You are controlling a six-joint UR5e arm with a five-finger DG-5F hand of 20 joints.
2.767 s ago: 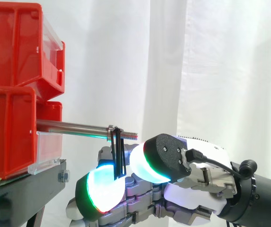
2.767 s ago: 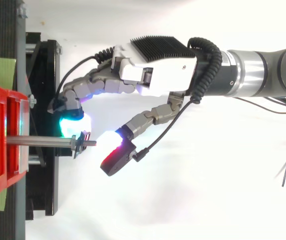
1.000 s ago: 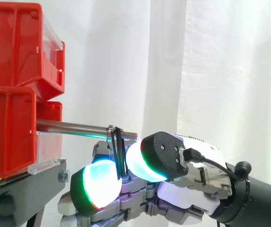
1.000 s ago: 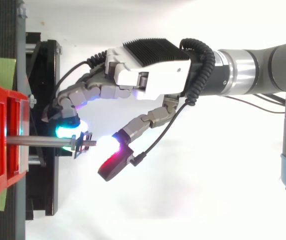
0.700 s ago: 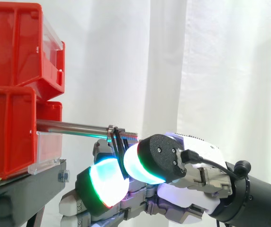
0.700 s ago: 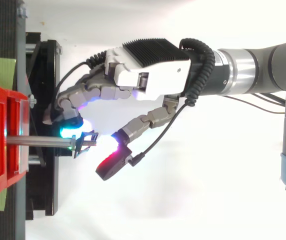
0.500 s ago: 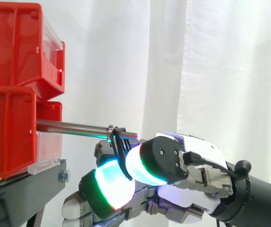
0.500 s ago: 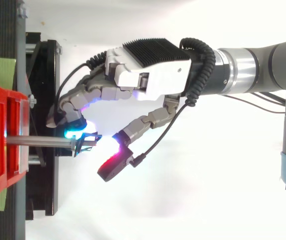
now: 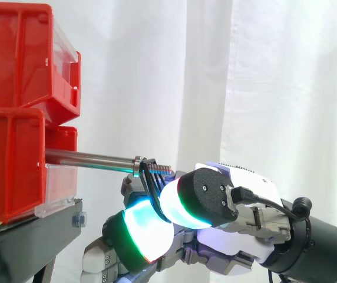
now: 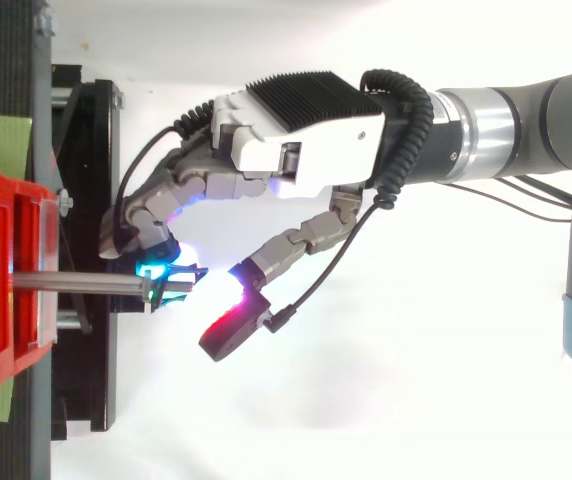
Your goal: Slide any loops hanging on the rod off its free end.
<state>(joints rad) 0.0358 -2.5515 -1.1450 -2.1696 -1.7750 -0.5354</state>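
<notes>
Pinches black loop (image 9: 147,175) in curled hand (image 10: 301,135) at rod's (image 9: 92,158) threaded tip. Best to pull straight along rod, outward past free end, lifting slightly to clear threads.

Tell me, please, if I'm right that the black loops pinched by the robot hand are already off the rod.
Not off: the black loops pinched by the robot hand still hang on the rod, near its threaded end, as the side view shows.
</notes>
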